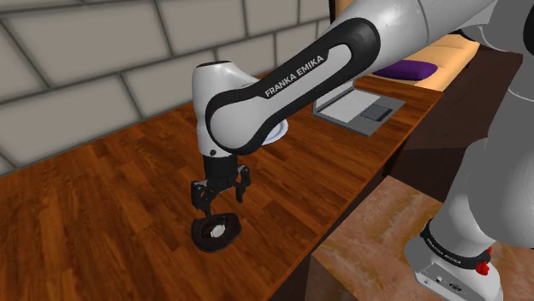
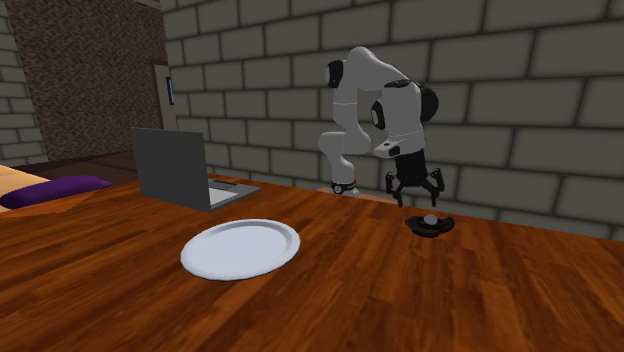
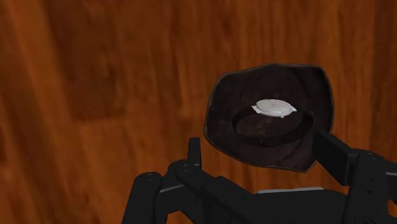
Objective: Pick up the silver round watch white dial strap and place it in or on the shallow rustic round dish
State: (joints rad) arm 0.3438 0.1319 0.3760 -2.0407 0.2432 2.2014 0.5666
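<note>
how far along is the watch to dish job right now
The job looks done: the watch lies in the dark rustic dish, apart from the white dish. In hand: the gripper hovers open just above the watch, not touching it. Left: nothing but to move the open gripper away.

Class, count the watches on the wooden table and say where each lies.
1. The watch lies in the dark rustic dish just below the open gripper, untouched, well apart from the white dish and the laptop. Nothing seems to hide another.
</note>
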